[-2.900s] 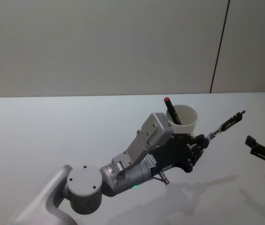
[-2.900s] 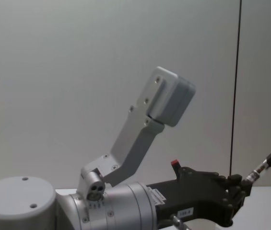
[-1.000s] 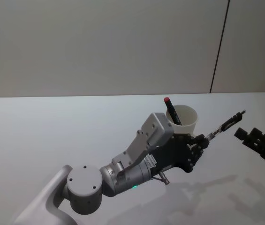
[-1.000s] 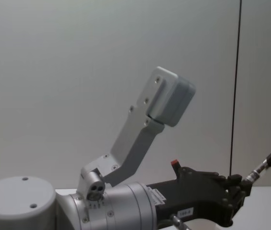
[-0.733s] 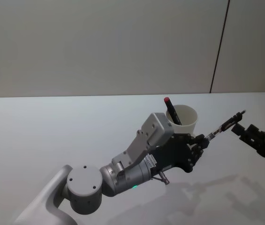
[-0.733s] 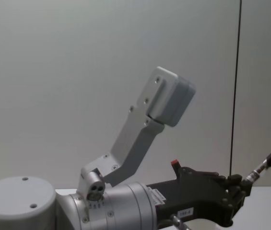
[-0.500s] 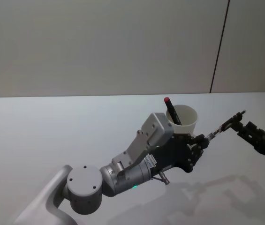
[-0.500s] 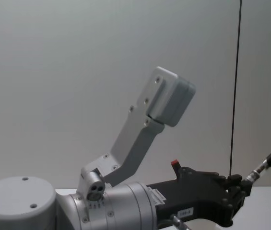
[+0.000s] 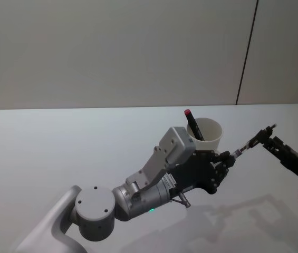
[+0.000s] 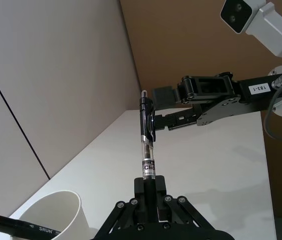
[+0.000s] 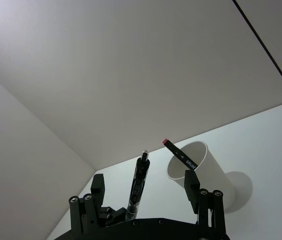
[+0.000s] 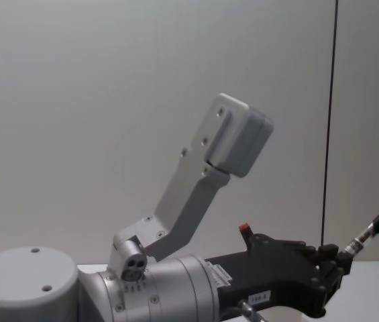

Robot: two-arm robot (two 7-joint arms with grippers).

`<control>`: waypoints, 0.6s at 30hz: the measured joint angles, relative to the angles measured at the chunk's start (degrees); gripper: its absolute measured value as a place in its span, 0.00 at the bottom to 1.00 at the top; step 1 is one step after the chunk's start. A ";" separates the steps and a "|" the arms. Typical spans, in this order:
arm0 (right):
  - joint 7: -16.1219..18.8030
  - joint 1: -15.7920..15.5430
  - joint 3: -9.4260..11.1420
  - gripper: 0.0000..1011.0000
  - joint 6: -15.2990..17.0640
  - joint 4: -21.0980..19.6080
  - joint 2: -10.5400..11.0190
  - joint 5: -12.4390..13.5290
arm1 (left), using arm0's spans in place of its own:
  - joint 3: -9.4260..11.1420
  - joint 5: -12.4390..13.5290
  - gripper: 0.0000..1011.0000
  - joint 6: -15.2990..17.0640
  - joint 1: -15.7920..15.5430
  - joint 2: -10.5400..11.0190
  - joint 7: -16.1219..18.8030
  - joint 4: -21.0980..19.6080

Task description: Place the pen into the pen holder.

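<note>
The left end effector (image 9: 227, 158), its arm hiding the pen holder's (image 9: 212, 137) base, clamps a clear ballpoint (image 9: 251, 141) aimed between the right end effector's (image 11: 144, 181) 2 spread fingers, while beyond, the pen (image 9: 193, 125) leans in the holder, red tip up-left.

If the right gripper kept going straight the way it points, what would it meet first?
Probably the clear ballpoint pen held by the left gripper: its tip appears to sit between the open fingers of the right gripper.
</note>
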 joint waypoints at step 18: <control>0.81 0.98 -1.40 0.99 1.03 1.63 -0.27 2.98 | 0.00 0.00 0.13 0.00 0.00 0.00 0.00 0.00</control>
